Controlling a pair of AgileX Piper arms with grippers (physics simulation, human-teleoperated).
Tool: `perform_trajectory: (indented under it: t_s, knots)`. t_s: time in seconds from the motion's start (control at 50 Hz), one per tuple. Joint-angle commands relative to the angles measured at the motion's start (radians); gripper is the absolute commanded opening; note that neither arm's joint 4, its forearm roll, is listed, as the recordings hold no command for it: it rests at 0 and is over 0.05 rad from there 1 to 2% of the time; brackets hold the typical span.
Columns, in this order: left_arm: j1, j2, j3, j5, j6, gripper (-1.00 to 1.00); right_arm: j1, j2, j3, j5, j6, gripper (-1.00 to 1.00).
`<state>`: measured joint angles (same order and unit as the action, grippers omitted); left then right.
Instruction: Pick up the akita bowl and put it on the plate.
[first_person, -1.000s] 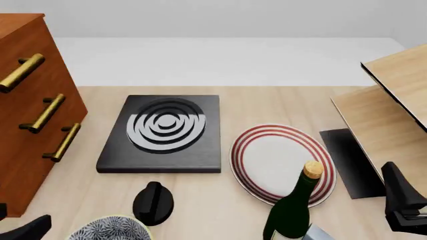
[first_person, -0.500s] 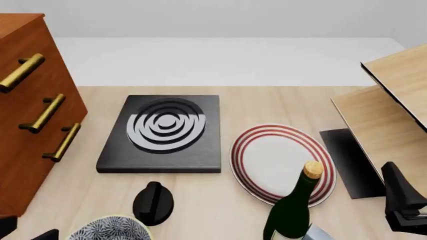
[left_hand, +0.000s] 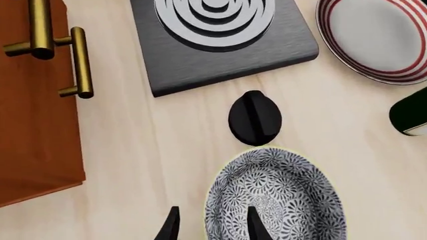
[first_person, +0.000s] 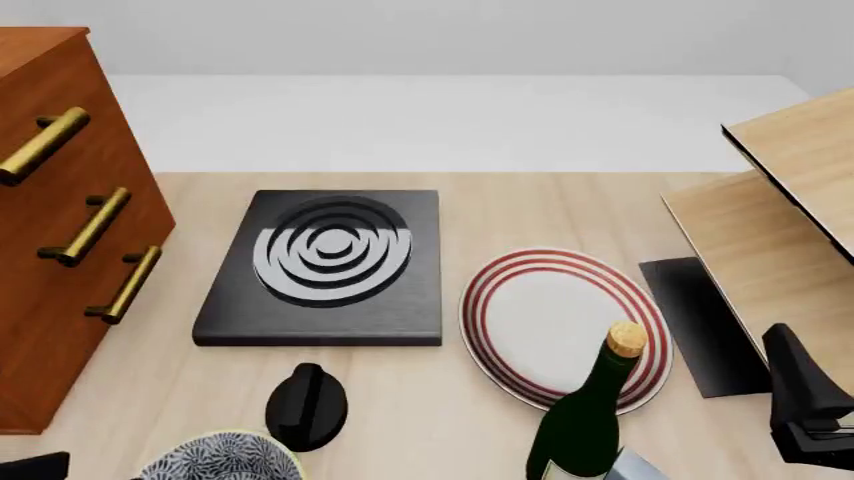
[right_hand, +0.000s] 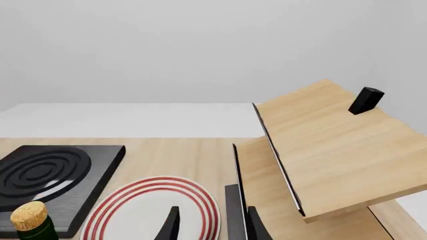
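The left claw (left_hand: 210, 225) stands open, its 2 dark fingertips (left_hand: 168, 227) straddling the near rim of the akita bowl (left_hand: 277, 200): 1 tip is outside the wall and the other over the patterned inside. Whether either tip touches the rim cannot be told, and the claw grips nothing. The bowl sits on the tabletop (left_hand: 147, 150) just beside a black knob-shaped object (left_hand: 255, 118), which lies between it and the black square slab (left_hand: 223, 42) with grey concentric rings.

The right claw (right_hand: 210, 225) is also open and empty, its tips held above the tabletop with the plate (right_hand: 143, 212) below and ahead of them.

The front view shows only a sliver of the bowl (first_person: 220, 458) at its lower edge, with the plate (first_person: 561, 320) well apart to the right and bare. There a green corked bottle (first_person: 587, 415) stands in front of the plate, overlapping its near rim. The left wrist view alone shows the fingertips against the bowl; in the front view the left arm is just a dark corner at the lower left. The wooden drawer chest (first_person: 60, 220) with 3 brass handles stands at the left, and a slanted wooden rack (right_hand: 327, 150) at the right.
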<state>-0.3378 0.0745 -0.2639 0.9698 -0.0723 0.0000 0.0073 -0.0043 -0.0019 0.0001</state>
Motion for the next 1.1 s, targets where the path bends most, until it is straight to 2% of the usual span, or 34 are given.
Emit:
perform_trajectory:
  t_s: [0.02,0.8,0.94,1.1]
  knots:
    - [-0.013,0.017,0.055,-0.045,-0.012,1.00,0.000,0.000,0.000,0.000,0.000,1.00]
    - [-0.042,0.100,0.220,-0.204,-0.055,1.00,0.000,0.000,0.000,0.000,0.000,1.00]
    - [-0.047,0.144,0.260,-0.266,-0.064,1.00,0.000,0.000,0.000,0.000,0.000,1.00]
    - [-0.048,0.175,0.264,-0.270,-0.076,1.00,0.000,0.000,0.000,0.000,0.000,1.00]
